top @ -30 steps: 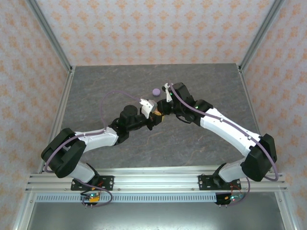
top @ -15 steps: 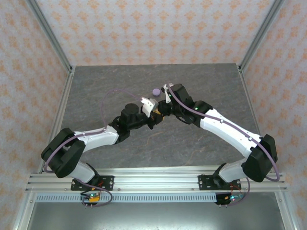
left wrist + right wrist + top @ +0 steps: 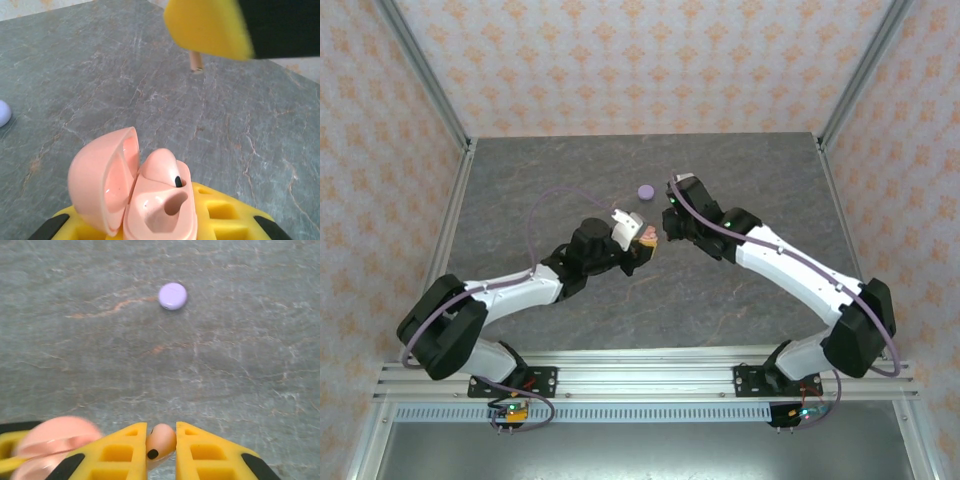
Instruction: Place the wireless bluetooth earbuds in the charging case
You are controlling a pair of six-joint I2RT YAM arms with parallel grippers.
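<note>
My left gripper (image 3: 155,222) is shut on the pink charging case (image 3: 150,207), whose lid (image 3: 100,182) stands open to the left. One pale pink earbud (image 3: 161,167) sits in the case's far slot, and the near slot (image 3: 175,204) is empty. My right gripper (image 3: 161,440) is shut on a second pale pink earbud (image 3: 161,439). In the left wrist view that gripper's yellow finger (image 3: 207,25) hangs above and beyond the case, with the earbud's stem (image 3: 196,62) poking out below it. From above, the left gripper (image 3: 640,240) and right gripper (image 3: 667,216) are close together but apart.
A closed lilac round case (image 3: 645,191) lies on the grey table (image 3: 740,300) just beyond both grippers, also the lilac case (image 3: 173,295) ahead of the right gripper. Metal frame posts and patterned walls bound the table.
The two grippers have drawn apart: the right one has pulled back to the right with its earbud, and the left one has stayed nearly in place with the case.
</note>
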